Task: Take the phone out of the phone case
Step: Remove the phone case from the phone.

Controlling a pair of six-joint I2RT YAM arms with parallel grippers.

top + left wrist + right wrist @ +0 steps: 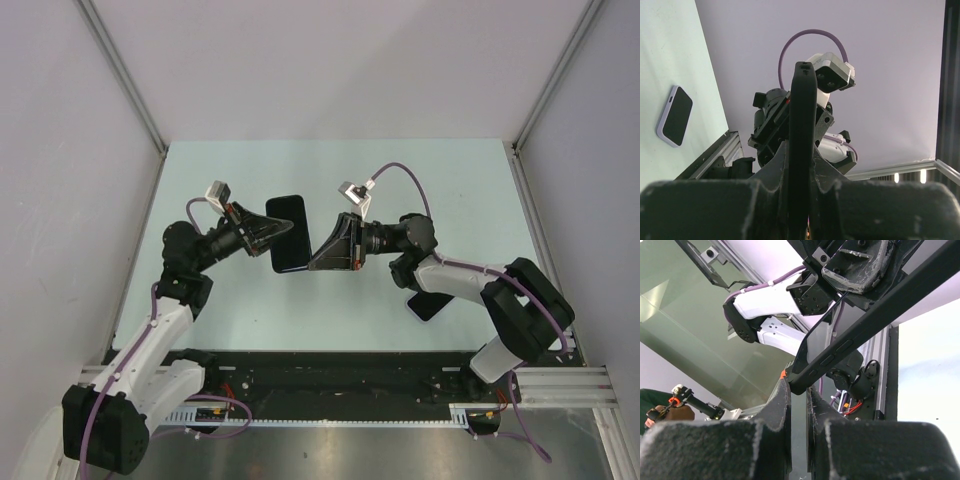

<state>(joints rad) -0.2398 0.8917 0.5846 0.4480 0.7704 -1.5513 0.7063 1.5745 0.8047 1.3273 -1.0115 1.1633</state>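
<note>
Scene: black phone case (pixel 287 235) in mid-air between the two arms, above the tabletop (pixel 230 170).
Left jaws: clamped on one long edge of the phone case, which runs edge-on straight out from them.
Right jaws: closed thinly on the opposite edge near a corner, just beside the side buttons (pixel 832 354).
Phone: cannot tell whether it sits inside the held case. A pale-rimmed handset (pixel 674 116) lies flat on the tabletop, well apart from both jaws and partly under the right arm. It may be the phone, already out.
Risk: the right grip takes only a thin rim. If either arm twists or pulls unevenly, the rim could slide out of the right jaws and the case could drop onto the tabletop.
Writing: no brand, label or lettering legible on anything.
</note>
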